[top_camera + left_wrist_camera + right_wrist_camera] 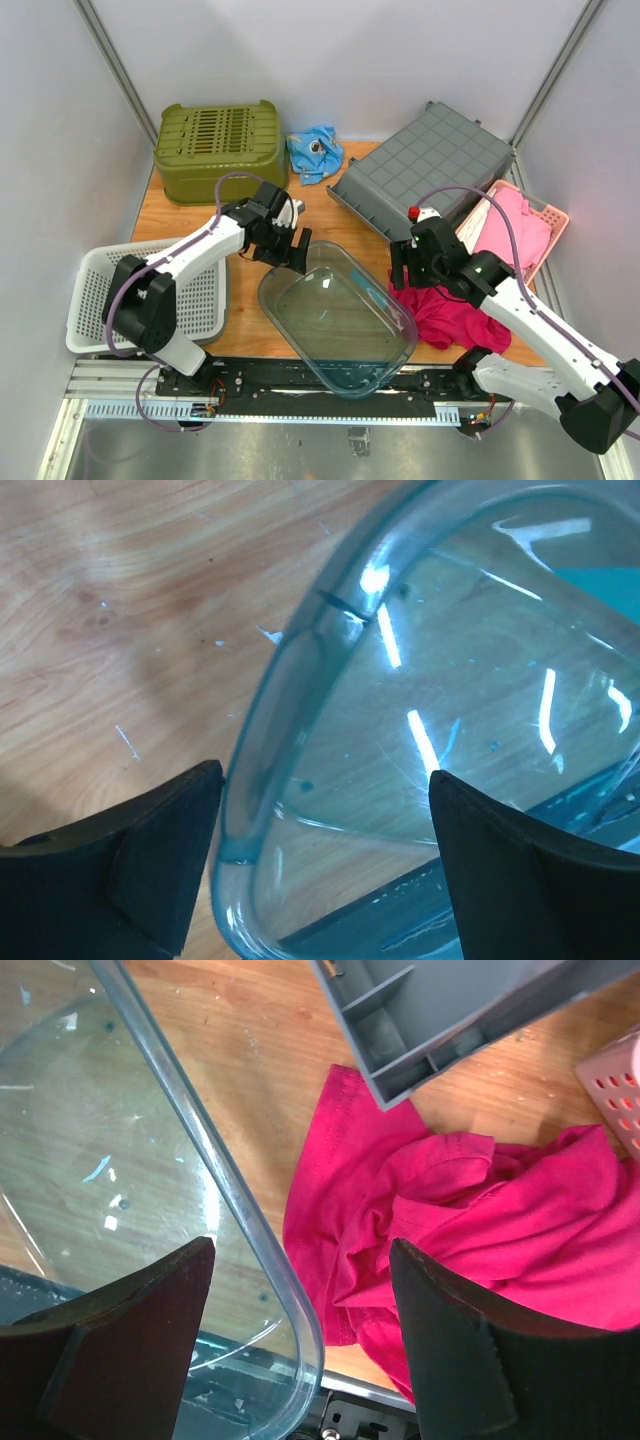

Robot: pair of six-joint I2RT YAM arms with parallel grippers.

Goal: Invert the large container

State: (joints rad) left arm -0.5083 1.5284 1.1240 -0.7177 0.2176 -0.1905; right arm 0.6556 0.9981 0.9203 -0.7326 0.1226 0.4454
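Observation:
The large container [340, 315] is a clear, blue-tinted plastic tub. It stands open side up at the table's front middle, its near end over the black rail. My left gripper [290, 255] is open at its far left corner. In the left wrist view the rim [262, 780] runs between the fingers of the gripper [325, 810], untouched. My right gripper [405, 265] is open at the tub's right side. In the right wrist view the gripper [300, 1280] straddles the rim [205, 1150], one finger over the tub and one over the red cloth [450, 1230].
An olive basket [218, 148] lies upside down at the back left. A grey bin [425, 170] leans at the back right. A white basket [150, 295] is at the left, a pink basket [545, 225] with cloth at the right. A blue cloth [315, 152] lies at the back.

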